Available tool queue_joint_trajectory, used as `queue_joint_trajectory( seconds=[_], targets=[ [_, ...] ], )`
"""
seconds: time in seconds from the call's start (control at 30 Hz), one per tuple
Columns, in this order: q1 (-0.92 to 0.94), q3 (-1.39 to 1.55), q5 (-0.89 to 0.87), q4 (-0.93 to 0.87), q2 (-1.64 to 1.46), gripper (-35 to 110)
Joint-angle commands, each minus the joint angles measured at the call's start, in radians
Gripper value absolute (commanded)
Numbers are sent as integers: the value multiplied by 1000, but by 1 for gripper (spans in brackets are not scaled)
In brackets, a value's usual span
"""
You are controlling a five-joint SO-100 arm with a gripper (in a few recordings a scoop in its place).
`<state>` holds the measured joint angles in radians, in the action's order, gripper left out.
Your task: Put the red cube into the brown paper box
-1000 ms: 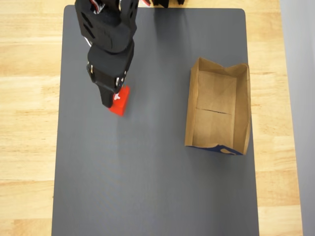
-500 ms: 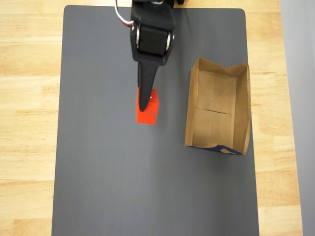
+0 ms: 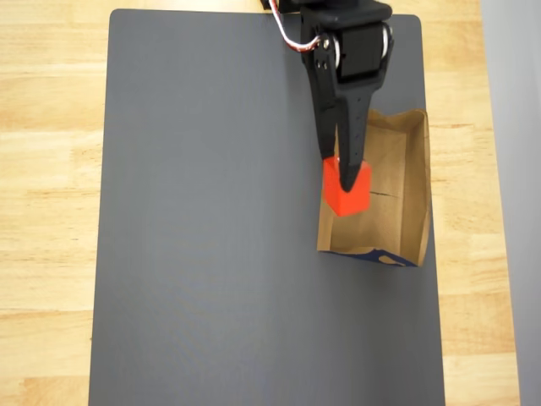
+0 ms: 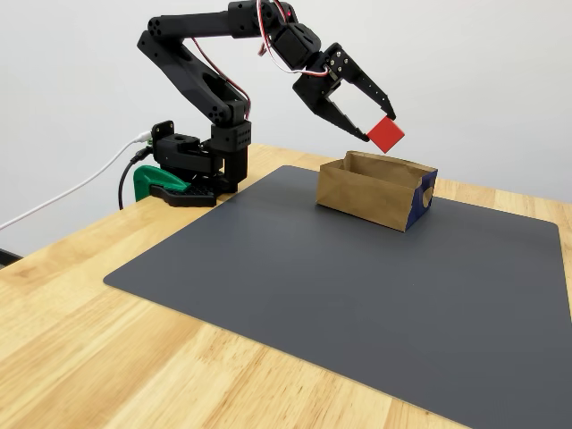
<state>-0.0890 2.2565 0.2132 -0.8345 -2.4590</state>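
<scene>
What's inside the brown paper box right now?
Nothing visible: the brown paper box shows a bare creased floor. The red cube hangs above it in the gripper, over the left wall in the overhead view, hiding a strip of floor there.

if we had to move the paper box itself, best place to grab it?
Pinch one long side wall of the brown paper box, coming straight down from above. It is an open-topped tray with thin upright walls, so a rim fits between the fingers. Probably the wall away from the gripper, which holds the red cube over the near one.
</scene>
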Motion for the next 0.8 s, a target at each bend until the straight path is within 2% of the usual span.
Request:
queue_joint_trajectory(
  seconds=[0.0,0.23,0.63,0.73,0.77],
  targets=[
    [-75,5,-9,28,23,0],
    [-181,103,17,115,40,0],
    [-173,132,61,106,72,0],
    [-173,141,61,104,72,16],
    [-173,141,60,100,72,17]
  ],
)
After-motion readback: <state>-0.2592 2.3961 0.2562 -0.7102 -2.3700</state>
